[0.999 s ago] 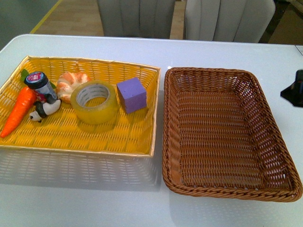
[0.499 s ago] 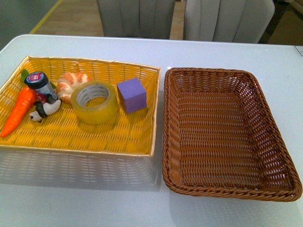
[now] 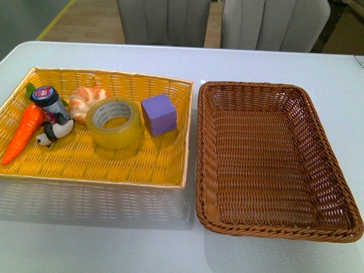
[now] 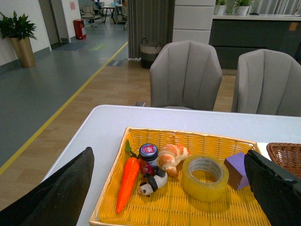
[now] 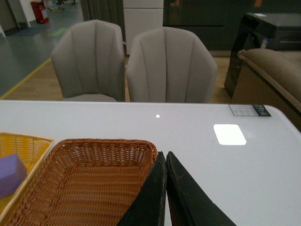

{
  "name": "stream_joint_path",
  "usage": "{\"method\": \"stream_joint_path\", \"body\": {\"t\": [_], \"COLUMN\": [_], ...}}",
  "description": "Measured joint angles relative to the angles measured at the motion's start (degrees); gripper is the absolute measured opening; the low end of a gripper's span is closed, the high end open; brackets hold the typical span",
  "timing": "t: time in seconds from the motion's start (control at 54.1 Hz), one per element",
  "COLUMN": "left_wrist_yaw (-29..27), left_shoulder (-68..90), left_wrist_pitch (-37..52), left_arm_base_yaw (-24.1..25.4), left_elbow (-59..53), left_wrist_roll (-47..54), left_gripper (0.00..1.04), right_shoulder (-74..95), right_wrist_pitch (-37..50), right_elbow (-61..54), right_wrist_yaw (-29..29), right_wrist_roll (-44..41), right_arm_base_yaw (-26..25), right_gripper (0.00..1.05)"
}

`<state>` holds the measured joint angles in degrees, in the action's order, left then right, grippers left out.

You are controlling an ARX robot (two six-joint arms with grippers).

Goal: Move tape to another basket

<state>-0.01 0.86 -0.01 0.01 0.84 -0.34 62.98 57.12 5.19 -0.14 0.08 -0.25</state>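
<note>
Our tape (image 3: 114, 122) in the yellow tray (image 3: 91, 181) (beside a purple cube (image 3: 158, 114)), wicker basket (image 3: 273, 230) alongside, left gripper (image 4: 169, 157) jaws apart, right gripper (image 5: 166, 157) jaws together.

We count two chairs (image 3: 165, 23) (image 3: 273, 23), one basket (image 3: 267, 165), one tray (image 3: 114, 165), and one each: tape roll (image 3: 114, 139), cube (image 3: 158, 114), carrot (image 3: 23, 133), jar (image 3: 48, 102), panda (image 3: 54, 132), pastry (image 3: 85, 99).

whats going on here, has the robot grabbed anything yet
Nothing is held at this moment. The tape roll lies in the yellow tray, next to a purple cube, with a toy carrot further along. The brown wicker basket beside the tray holds nothing. The left pincer is open and faces the tray from short of it. The right pincer is shut on nothing. Neither arm shows in the front view, but the right one is already moving.
</note>
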Motion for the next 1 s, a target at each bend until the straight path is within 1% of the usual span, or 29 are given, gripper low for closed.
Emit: {"method": "stream_joint_path", "body": {"t": [0.277, 0.444, 0.832, 0.999], "left_wrist_yaw": [0.0, 0.0, 0.0, 0.0], "left_shoulder": [0.0, 0.0, 0.0, 0.0], "left_wrist_pitch": [0.0, 0.0, 0.0, 0.0], "left_arm_base_yaw": [0.0, 0.0, 0.0, 0.0], "left_elbow": [0.0, 0.0, 0.0, 0.0], "left_wrist_roll": [0.0, 0.0, 0.0, 0.0], "left_gripper": [0.96, 0.96, 0.96, 0.96], "right_shoulder": [-12.9, -22.8, -37.1, -41.5], "right_wrist_pitch": [-9.9, -18.3, -31.5, -35.7], "right_elbow": [-3.2, -3.8, -3.9, -3.9], "right_wrist_yaw": [0.0, 0.0, 0.1, 0.0], "right_wrist_roll": [0.0, 0.0, 0.0, 0.0], "right_arm_base_yaw": [0.0, 0.0, 0.0, 0.0], "right_gripper": [0.02, 0.02, 0.02, 0.02]}}
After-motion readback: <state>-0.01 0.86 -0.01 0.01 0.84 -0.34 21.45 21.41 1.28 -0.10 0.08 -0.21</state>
